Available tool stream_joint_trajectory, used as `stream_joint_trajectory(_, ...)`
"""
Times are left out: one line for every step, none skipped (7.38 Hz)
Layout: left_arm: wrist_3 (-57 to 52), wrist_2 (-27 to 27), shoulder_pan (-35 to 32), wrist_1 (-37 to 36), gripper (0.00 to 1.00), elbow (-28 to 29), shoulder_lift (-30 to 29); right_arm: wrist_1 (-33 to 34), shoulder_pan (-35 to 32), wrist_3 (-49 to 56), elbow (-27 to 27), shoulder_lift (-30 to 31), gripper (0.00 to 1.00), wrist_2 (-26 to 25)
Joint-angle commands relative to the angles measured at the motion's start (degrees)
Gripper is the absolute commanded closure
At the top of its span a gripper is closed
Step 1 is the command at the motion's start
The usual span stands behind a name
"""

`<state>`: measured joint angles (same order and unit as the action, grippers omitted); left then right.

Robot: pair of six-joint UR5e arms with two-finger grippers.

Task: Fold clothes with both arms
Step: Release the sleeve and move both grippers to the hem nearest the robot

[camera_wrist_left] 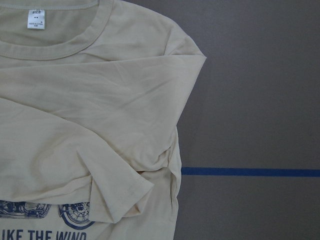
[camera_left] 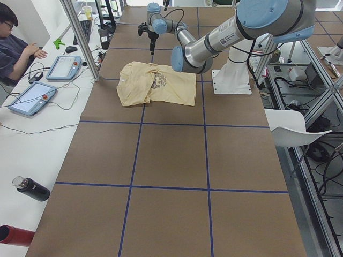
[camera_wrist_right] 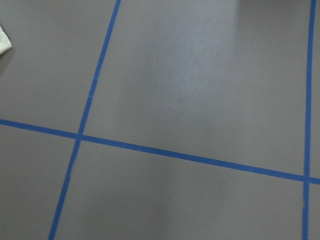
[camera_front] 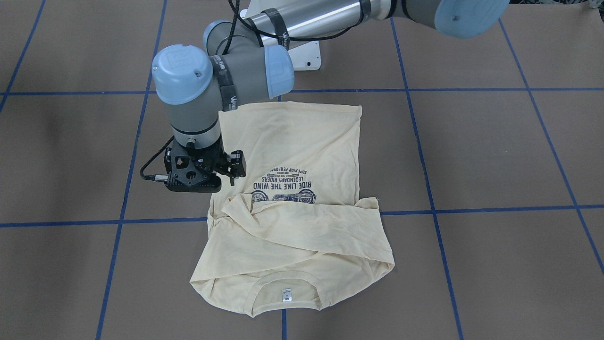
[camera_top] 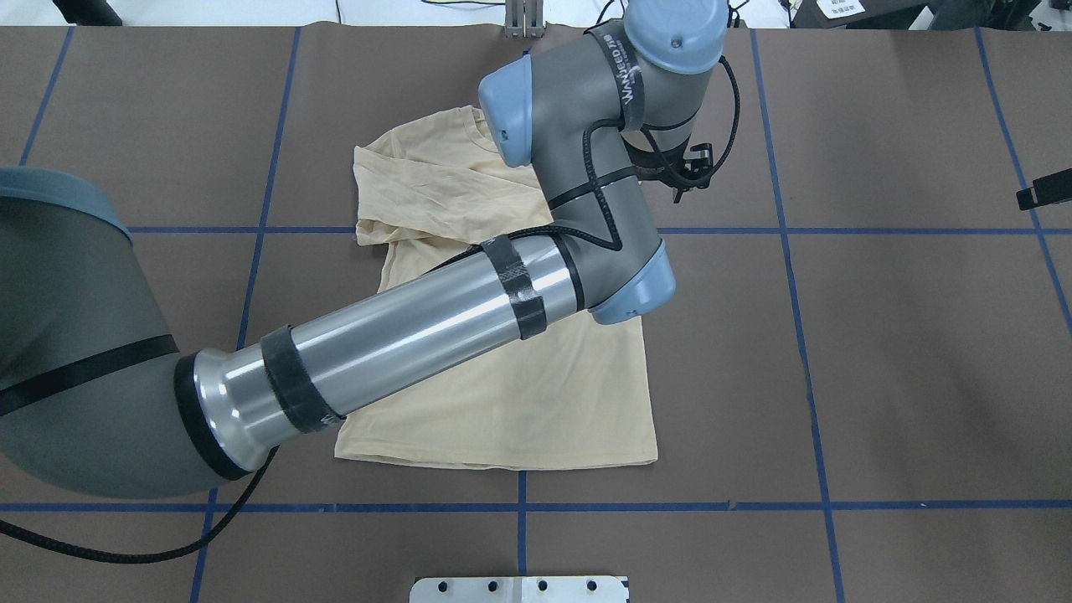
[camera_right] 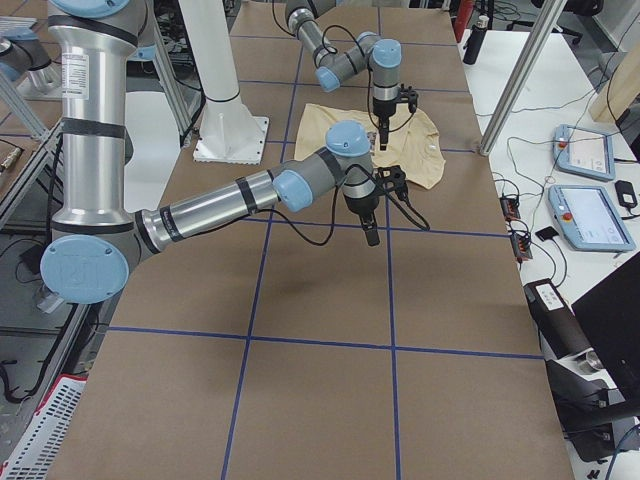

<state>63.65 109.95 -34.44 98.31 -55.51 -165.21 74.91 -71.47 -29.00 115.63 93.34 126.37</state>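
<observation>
The cream-yellow T-shirt (camera_front: 292,156) lies flat on the table with the navy print up. Both sleeves are folded across the chest, and the collar and white label (camera_front: 286,295) point away from the robot. It also shows in the overhead view (camera_top: 502,402) and the left wrist view (camera_wrist_left: 90,100). My left arm reaches across the shirt. Its gripper (camera_front: 193,177) hangs over bare table just beside the shirt's edge and holds nothing; its fingers are open. My right gripper (camera_right: 370,235) hovers above the table short of the shirt. I cannot tell if it is open or shut.
Blue tape lines (camera_wrist_right: 150,147) grid the brown table. The white pedestal base (camera_front: 304,54) stands behind the shirt's hem. An operator (camera_left: 13,48), teach pendants (camera_left: 32,99) and a dark bottle (camera_left: 29,188) sit along the white side bench. A metal post (camera_left: 80,37) stands near the shirt.
</observation>
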Motion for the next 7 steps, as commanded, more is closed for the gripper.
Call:
stream_joint_trajectory(-3.61,-0.09,-0.19,-0.67,0.0,-14.74,12.66,-8.87,9.54,-18.9,0.55,-1.83,0.0,-3.2)
stream_joint_trajectory(-5.19,-0.26,-0.28,-0.67,0.0,-23.07,19.94,-8.9,17.25,-26.91,3.08,-2.98,0.0,-10.45)
stream_joint_trajectory(-6.94,-0.7,-0.28,-0.67,0.0,-32.64,28.28,-8.64,25.42,-34.56,3.63,-4.9,0.0,-19.05)
stream_joint_trajectory(-10.27,-2.88,-0.11,-0.58,0.0,-43.0,37.5,-8.46,32.46,-39.94,3.81,-6.14,0.0,-26.27)
stream_joint_trajectory(-12.3,-3.86,0.24,-0.49,0.0,-51.02,45.51,-8.37,37.92,-44.52,4.07,-6.24,0.0,-30.52)
stream_joint_trajectory(-12.41,-4.3,0.68,-0.14,0.0,-55.63,50.72,-6.72,43.11,-48.13,5.99,-6.24,0.0,-35.0)
stream_joint_trajectory(-12.24,-4.57,2.17,1.25,0.0,-58.02,54.26,0.87,49.17,-52.43,10.01,-7.03,0.0,-40.01)
